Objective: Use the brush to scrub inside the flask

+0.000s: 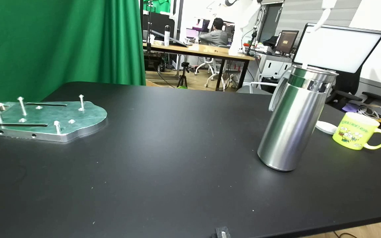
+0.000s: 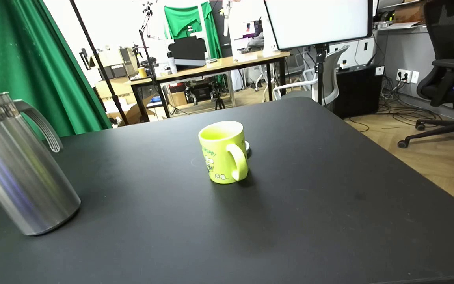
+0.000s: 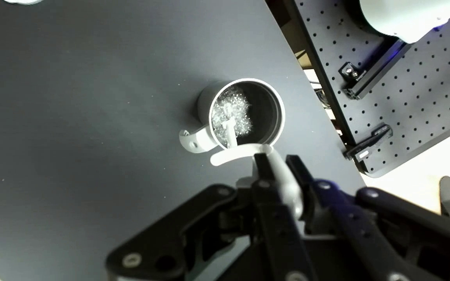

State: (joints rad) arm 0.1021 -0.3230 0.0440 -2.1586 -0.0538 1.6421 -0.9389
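Note:
The flask, a tall brushed steel jug with a looped side handle, stands on the black table in both exterior views [image 1: 289, 129] [image 2: 26, 173]. In the wrist view I look down into its open mouth [image 3: 281, 113]. The brush has a white handle [image 1: 324, 16], a thin white stem and pale bristles. Its stem goes down through the flask's mouth, and its bristles [image 3: 231, 111] sit inside, toward the flask's handle side. My gripper [image 3: 278, 158] is shut on the brush handle above and beside the flask's rim. The gripper is outside both exterior views.
A yellow-green mug [image 1: 354, 130] [image 2: 221, 157] stands near the flask, with a white disc [image 1: 326, 127] beside it. A metal plate with upright bolts [image 1: 45, 115] is at the table's left side. A black pegboard [image 3: 412, 86] with mounted parts lies beyond the table edge.

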